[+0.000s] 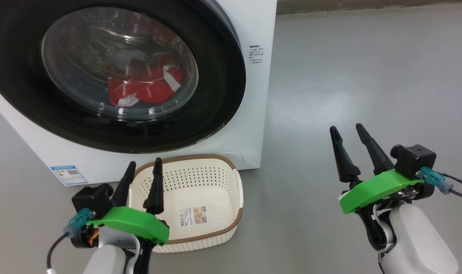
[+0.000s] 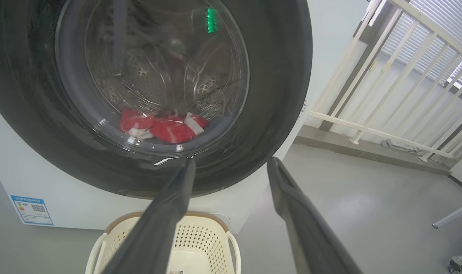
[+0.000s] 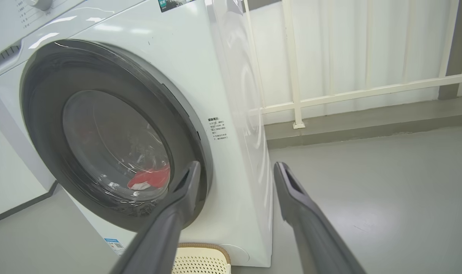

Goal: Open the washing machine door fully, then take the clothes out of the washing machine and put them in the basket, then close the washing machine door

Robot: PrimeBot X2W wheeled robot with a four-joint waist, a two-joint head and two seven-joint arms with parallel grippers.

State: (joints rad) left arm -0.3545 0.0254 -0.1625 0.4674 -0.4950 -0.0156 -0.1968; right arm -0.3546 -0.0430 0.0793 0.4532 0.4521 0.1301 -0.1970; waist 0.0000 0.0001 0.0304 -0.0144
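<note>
While the washing machine door point(image 1: 215, 95) sits shut against the front, the red clothes point(image 1: 143, 85) lie behind its glass at the bottom of the drum, so nothing can come out until that door swings wide. Its glossy black rim looks slick to me. A thin finger hooking the edge could slip off and leave the door only half open, which would crowd any reach inside. The washing machine point(image 1: 253, 114) stands on the grey floor point(image 1: 367, 76) with the basket point(image 1: 189, 177) just before it, under the door's lower rim, nothing in it. The left tool point(image 1: 145, 163) hovers over the basket's far-left corner, fingers spread apart and holding nothing. A careless lift from there could catch the brown rim and shove the basket aside. The right tool point(image 1: 346, 127), well off to the side over the floor, is likewise parted and empty.
</note>
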